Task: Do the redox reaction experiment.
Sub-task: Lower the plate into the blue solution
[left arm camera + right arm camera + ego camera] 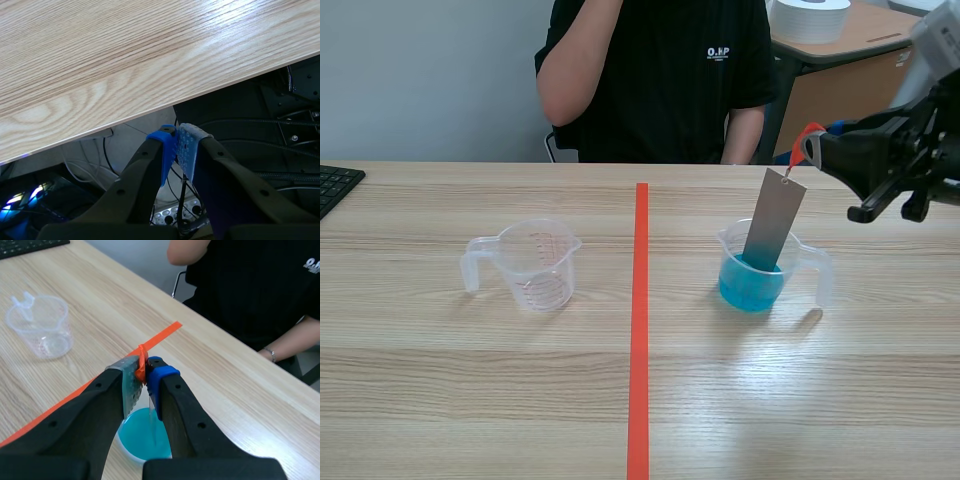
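- The right claw [809,150] is clamped on a small orange-red tab [810,132]. In its wrist view the tab [141,365] is pinched between the two pads, which stand only slightly apart.
- A grey metal strip [773,225] hangs from that tab by a short link, just below and in front of the claw. It is tilted, with its upper end toward the claw and its lower end dipped in blue liquid.
- The liquid fills the lower part of a clear measuring cup [755,272], which stands right of the bench's middle. Its handle points toward the right edge. The cup sits directly under the right claw [142,371].
- An orange-red tape line [640,330] runs from the near edge to the far edge between this cup and an empty clear measuring cup [530,265] on the left half. The two cups are well apart.
- A black keyboard [335,185] lies at the left edge, and a person in a black shirt [660,80] sits beyond the far edge.
- The left claw [179,145] hangs just off the bench's near edge [125,50], a little above the height of its top. Its pads are pressed together on nothing.
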Tool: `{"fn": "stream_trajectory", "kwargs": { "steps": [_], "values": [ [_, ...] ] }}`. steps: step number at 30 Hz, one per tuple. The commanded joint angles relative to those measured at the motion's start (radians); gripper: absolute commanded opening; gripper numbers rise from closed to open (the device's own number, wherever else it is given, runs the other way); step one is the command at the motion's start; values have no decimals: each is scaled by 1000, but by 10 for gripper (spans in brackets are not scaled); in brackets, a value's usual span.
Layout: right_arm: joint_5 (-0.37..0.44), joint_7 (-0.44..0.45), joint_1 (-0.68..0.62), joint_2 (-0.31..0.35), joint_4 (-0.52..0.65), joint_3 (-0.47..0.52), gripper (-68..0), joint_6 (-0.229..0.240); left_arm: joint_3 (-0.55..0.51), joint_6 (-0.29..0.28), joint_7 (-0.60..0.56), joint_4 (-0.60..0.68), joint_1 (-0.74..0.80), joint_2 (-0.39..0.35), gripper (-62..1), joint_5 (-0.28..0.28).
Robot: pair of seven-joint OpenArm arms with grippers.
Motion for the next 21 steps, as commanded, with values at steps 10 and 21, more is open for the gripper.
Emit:
{"fn": "stream_trajectory", "kwargs": {
  "steps": [10, 21],
  "values": [
    [-85, 77, 51, -38, -103, -46, -660, 6, -7, -3, -11, 6, 5, 5, -562, -3],
    [-101, 77, 51, -38, -103, -46, -660, 6, -7, -2, -11, 6, 5, 5, -562, -3]
  ]
}}
